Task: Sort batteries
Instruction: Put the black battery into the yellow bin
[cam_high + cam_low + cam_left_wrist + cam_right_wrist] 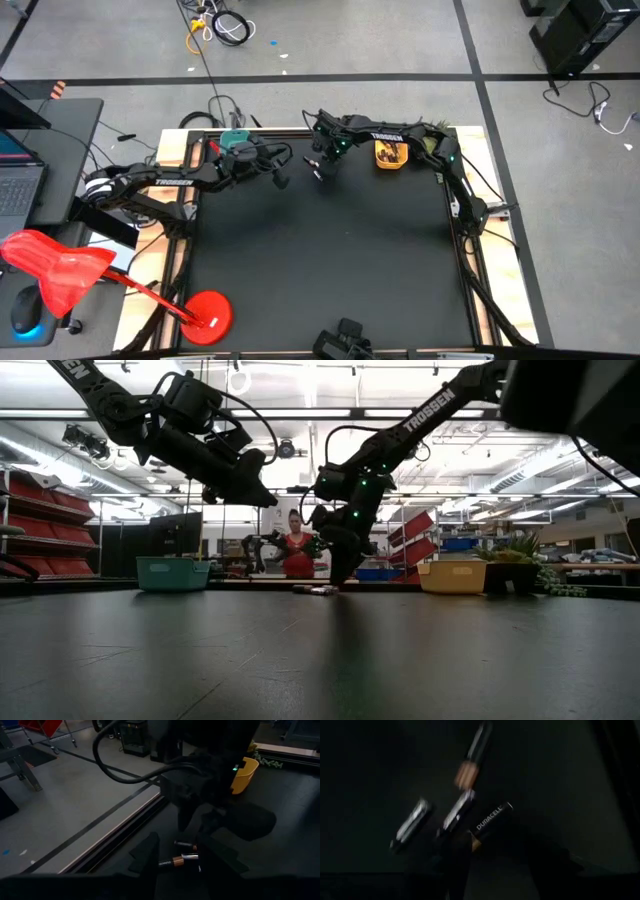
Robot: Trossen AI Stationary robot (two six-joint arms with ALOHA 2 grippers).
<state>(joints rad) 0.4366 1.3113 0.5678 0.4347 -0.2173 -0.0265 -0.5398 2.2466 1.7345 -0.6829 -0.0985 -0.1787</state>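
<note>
Picking is the step in hand: the right gripper, jaws spread wide and empty, hangs low over the batteries lying loose on the black mat at upper centre of the high view. Next it likely must drop, straddle one cell and close. The left gripper hovers just left, raised, jaws narrow, apparently empty. Teal tray and yellow tray wait at the back edge.

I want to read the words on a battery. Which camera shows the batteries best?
The right wrist view: the batteries fill it, one label readable. The left wrist view shows several under the right gripper. The low view shows a far cluster; the high view shows none clearly.
</note>
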